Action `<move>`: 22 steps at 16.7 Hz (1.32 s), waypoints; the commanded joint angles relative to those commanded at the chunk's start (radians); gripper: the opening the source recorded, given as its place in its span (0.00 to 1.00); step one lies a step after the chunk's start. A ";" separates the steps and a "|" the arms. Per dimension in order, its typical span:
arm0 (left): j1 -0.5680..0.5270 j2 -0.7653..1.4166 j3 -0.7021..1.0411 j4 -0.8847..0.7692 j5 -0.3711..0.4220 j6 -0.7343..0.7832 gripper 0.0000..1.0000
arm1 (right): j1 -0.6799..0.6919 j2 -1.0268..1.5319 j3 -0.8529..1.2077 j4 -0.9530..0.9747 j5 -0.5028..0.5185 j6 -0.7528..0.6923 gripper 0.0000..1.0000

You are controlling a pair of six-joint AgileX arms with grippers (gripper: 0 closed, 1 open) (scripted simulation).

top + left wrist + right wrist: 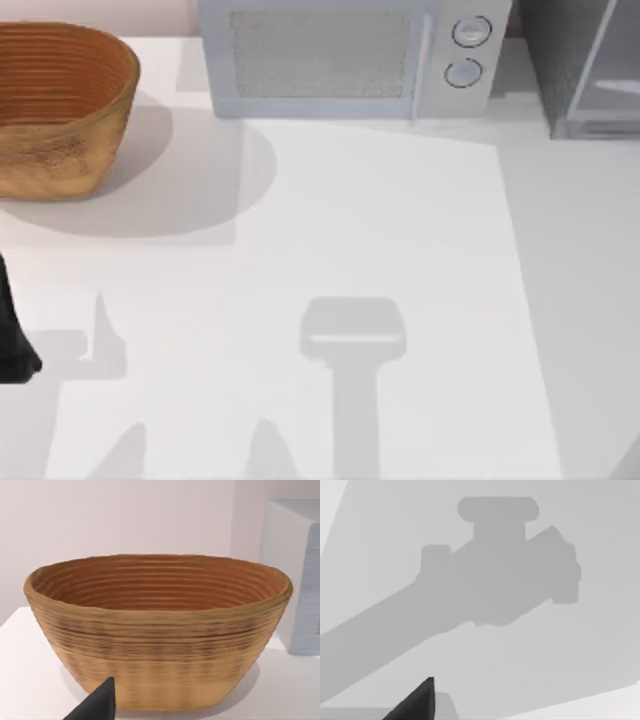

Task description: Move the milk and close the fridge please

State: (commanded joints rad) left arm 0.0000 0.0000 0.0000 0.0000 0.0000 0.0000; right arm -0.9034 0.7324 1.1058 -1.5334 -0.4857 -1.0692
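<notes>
Fridge [585, 70] cut off at table's right corner

Basket [60, 110] tan-brown, ribbed; microwave [350, 60] light grey; fridge [585, 65] grey; table [380, 250] white.

Kitchen: microwave [350, 60], fridge [590, 70]

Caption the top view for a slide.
Basket at table's left, microwave at the back, fridge at far right.
</notes>
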 joint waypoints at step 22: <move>0.000 0.000 0.000 0.000 0.000 0.000 1.00 | -0.897 1.090 0.235 0.054 -0.456 -0.975 1.00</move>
State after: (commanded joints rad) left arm 0.0000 0.0000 0.0000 0.0000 0.0000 0.0000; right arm -1.8002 1.8222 1.3410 -1.4790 -0.9415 -2.0441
